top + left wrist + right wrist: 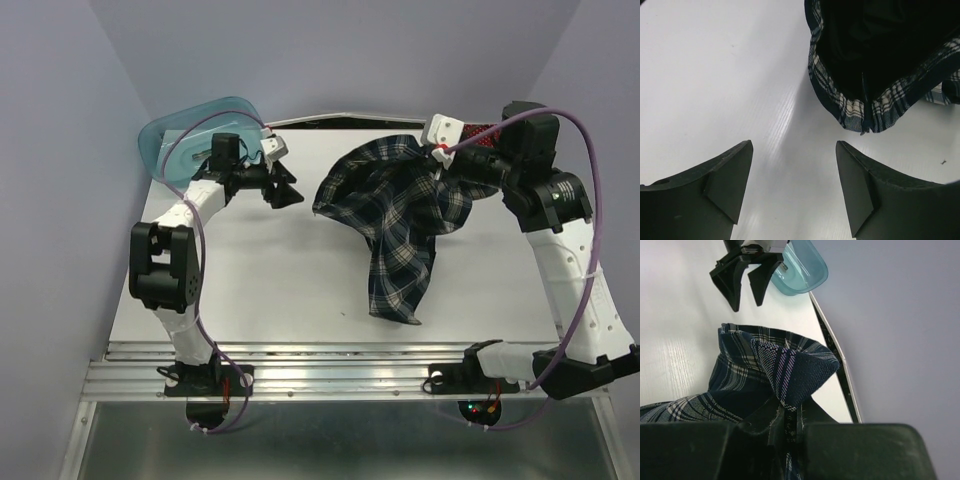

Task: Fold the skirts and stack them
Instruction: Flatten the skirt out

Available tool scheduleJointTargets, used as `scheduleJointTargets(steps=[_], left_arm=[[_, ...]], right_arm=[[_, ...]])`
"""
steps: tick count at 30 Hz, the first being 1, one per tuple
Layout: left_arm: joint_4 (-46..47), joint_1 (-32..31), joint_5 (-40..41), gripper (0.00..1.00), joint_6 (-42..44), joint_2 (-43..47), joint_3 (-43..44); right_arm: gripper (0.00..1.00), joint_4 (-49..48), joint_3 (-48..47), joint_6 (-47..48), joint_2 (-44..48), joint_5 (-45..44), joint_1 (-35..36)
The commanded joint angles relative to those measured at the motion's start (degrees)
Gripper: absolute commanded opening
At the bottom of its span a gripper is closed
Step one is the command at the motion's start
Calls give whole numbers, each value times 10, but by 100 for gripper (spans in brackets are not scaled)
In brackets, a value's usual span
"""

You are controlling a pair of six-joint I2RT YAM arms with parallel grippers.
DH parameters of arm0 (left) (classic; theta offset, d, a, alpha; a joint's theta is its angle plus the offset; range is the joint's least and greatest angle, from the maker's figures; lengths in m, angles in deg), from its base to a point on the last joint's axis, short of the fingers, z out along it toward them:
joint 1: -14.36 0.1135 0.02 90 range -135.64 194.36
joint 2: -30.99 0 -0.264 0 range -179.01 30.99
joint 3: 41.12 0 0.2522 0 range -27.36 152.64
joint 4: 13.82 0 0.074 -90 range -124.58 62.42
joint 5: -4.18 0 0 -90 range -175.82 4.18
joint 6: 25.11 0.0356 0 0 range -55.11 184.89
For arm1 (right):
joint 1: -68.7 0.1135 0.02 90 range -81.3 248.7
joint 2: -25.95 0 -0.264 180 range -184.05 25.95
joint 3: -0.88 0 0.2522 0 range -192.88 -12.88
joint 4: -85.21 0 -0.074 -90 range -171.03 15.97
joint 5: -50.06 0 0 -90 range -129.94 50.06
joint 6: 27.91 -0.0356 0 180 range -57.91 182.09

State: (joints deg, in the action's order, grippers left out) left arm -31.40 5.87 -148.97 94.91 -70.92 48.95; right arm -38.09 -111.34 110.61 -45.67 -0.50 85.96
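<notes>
— Where is the plaid skirt (395, 215), and how is it held?

— It is pinched at its far right corner by the right gripper (443, 152), whose fingers are clamped tight on a fold of the edge. That corner is raised. The rest hangs loosely above the table (270, 280), with a long tail trailing toward the near edge.

— And the left gripper (794, 150)?

— It is spread wide and nothing is held in it. It is pointed at the skirt's open left edge, near it but not touching.

— How is the cloth expected to handle?

— Light, soft and limp: it is likely to sag and bunch wherever it is not supported, and the pleats can be expected to slide over each other. A second hold is best taken on the banded edge facing the left gripper. That edge is probably the waistband, though the view is too dark for certainty. Held at both points, the cloth can be drawn flat.
</notes>
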Motion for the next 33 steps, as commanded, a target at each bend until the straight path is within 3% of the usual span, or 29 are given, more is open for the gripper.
scheduleJointTargets(steps=[1,8,24,25,28,29,33], left_arm=[[78,-24,-43,79,-79,-6,1],[222,-45,-43,79,-205,-23,-13],[271,-85,51,75,-242,-114,74],[271,-85,45,71,-247,-120,79],[249,-84,44,48,-241,-137,96],[201,-82,66,34,-202,-141,107],[66,-44,143,2,-75,-136,122]], right_arm=[[1,-37,-17,20,3,12,1],[1,-38,-21,18,6,9,1],[1,-72,-5,8,20,0,1],[1,-75,-4,7,21,-3,1],[1,-97,-3,-19,19,-27,1],[1,-105,-3,-35,17,-51,1],[1,-135,-13,-56,2,-126,1]])
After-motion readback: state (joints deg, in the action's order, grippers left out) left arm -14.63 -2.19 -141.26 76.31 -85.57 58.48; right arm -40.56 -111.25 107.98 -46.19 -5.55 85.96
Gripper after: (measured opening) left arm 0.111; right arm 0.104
